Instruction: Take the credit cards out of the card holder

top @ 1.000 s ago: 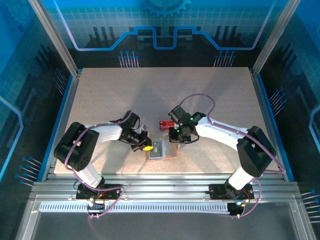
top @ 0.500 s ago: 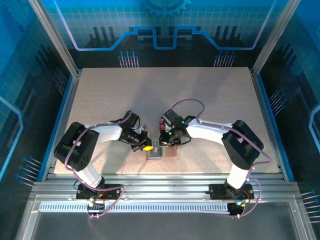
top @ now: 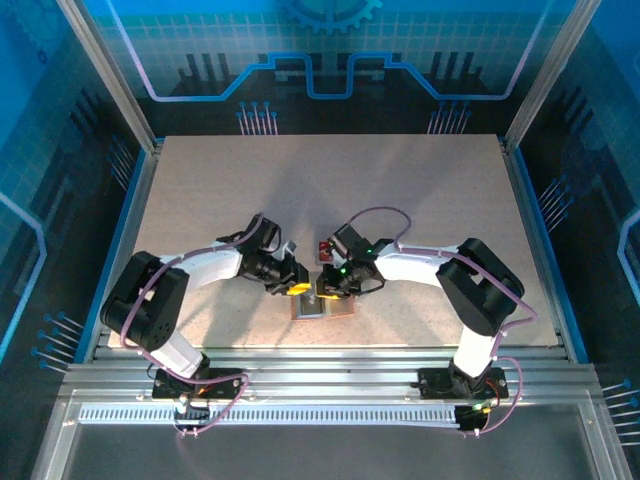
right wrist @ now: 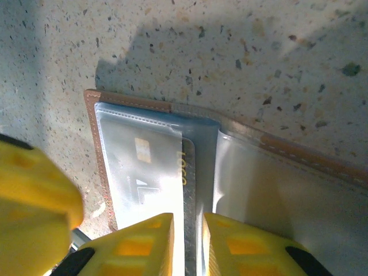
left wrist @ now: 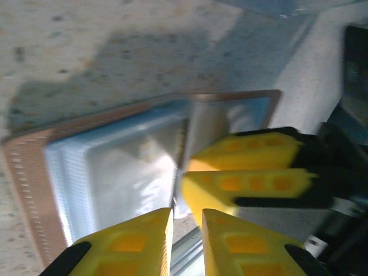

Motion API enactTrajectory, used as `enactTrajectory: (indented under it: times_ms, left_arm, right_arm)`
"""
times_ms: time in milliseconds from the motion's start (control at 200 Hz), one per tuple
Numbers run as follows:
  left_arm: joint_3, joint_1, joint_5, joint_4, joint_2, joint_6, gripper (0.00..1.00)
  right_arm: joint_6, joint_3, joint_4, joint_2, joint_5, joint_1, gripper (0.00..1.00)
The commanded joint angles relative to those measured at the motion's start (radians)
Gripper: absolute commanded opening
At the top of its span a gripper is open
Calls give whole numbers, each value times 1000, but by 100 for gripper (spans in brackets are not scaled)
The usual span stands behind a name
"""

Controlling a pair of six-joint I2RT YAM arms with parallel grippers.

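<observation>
The card holder (top: 343,306) lies open and flat on the table near the front edge, brown-edged with pale blue-grey panels (left wrist: 115,172). In the right wrist view a dark credit card (right wrist: 189,167) with gold lettering sits in the holder's (right wrist: 98,149) clear sleeve, one long edge sticking out at the fold. My right gripper (right wrist: 188,219) stands just over that edge, jaws a narrow gap apart. My left gripper (left wrist: 187,217) hovers at the holder's back left side, jaws slightly apart with nothing between them. Both grippers (top: 303,289) (top: 325,290) meet over the holder. A red credit card (top: 327,247) lies on the table behind them.
The right gripper's yellow fingers (left wrist: 247,184) crowd close in front of the left gripper, and a left finger (right wrist: 34,190) shows beside the holder. The table's front edge and metal rail (top: 330,375) run just below the holder. Open tabletop (top: 330,180) stretches behind.
The right gripper came down and left from beside the red card onto the holder. The left gripper rose slightly over the holder. Both jaws have parted a little.
</observation>
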Motion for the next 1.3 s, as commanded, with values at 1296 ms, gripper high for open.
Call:
enactTrajectory:
  times_ms: [1296]
  left_arm:
    - [-60, -48, -85, -53, 43, 6, 6]
  right_arm:
    - [0, -15, 25, 50, -49, -14, 20]
